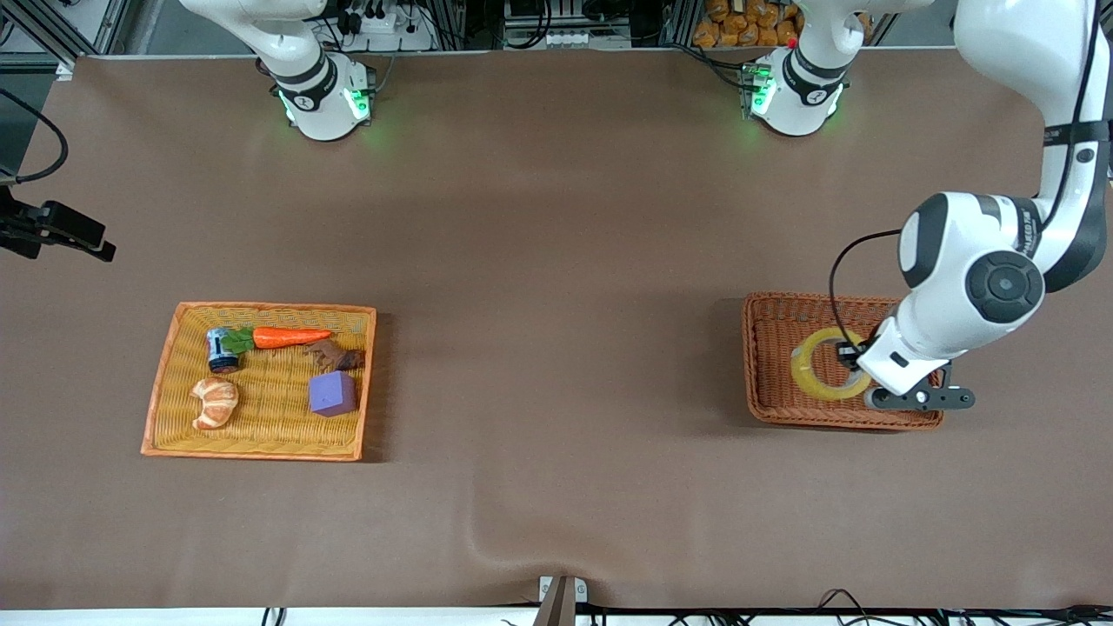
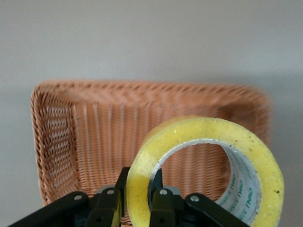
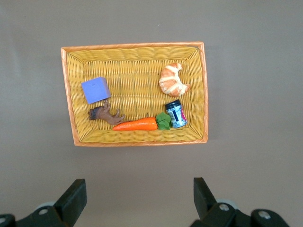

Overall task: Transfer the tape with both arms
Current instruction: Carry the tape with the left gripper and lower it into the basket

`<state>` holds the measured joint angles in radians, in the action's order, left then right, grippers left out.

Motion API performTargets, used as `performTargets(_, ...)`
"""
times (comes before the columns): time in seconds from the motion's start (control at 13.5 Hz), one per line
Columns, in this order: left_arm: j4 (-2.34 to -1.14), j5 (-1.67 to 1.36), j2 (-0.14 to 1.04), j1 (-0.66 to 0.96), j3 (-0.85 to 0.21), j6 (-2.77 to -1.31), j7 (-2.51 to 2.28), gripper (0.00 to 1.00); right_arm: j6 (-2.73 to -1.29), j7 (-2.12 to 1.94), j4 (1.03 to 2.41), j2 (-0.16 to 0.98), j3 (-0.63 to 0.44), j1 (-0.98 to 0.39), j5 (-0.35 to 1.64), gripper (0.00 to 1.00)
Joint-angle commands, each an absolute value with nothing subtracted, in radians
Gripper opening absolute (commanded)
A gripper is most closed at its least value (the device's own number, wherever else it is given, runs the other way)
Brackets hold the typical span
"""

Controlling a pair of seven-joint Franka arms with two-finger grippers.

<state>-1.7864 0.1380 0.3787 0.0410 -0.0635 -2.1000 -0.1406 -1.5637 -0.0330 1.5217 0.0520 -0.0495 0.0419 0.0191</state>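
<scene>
Front view, lower right: the left gripper [image 1: 856, 365] is raised above the brown wicker basket [image 1: 765, 409], its fingers [image 2: 110, 208] pinched together on the wall of the tape [image 1: 820, 363], one finger inside the core hole and one outside. The left wrist view shows the roll standing on edge between the fingers, apparently lifted off the basket floor; gripping through the ring wall probably gives a firm hold and leaves most of the ring free for the other arm to take.

Front view, lower left: the yellow tray [image 1: 165, 409] holds a carrot [image 1: 287, 336], a purple cube [image 1: 332, 393], a croissant [image 1: 215, 402], a small can [image 1: 222, 349] and a brown figure [image 1: 335, 355]. The right gripper [image 3: 137, 198], seen at the left edge of the front view, hangs above the bare table beside this tray with its fingers wide apart, likely waiting to receive the tape.
</scene>
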Motion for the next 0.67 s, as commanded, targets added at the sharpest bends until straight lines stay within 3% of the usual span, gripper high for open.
performTargets(0.0,-1.879,0.124,0.353,-0.013,-0.084,-2.155,-0.1,0.0,-1.58,-0.031,1.511,0.051,-0.04,0.041,0.0,1.0)
performTargets(0.3,-1.904,0.124,0.425,-0.061,-0.086,-2.267,-0.041,0.0,-1.582,-0.025,1.514,0.048,-0.04,0.041,-0.005,1.0)
performTargets(0.37,-1.898,0.126,0.428,-0.06,-0.086,-2.269,-0.041,0.22,-1.582,-0.022,1.516,0.048,-0.04,0.041,0.0,1.0)
performTargets(0.45,-1.891,0.126,0.426,-0.061,-0.086,-2.269,-0.038,0.84,-1.583,-0.02,1.516,0.048,-0.04,0.04,0.0,1.0)
performTargets(0.52,-1.888,0.126,0.419,-0.061,-0.086,-2.267,-0.037,1.0,-1.583,-0.02,1.516,0.046,-0.038,0.04,0.002,1.0)
performTargets(0.59,-1.879,0.126,0.398,-0.057,-0.086,-2.261,-0.035,1.0,-1.583,-0.02,1.516,0.045,-0.04,0.041,0.002,1.0)
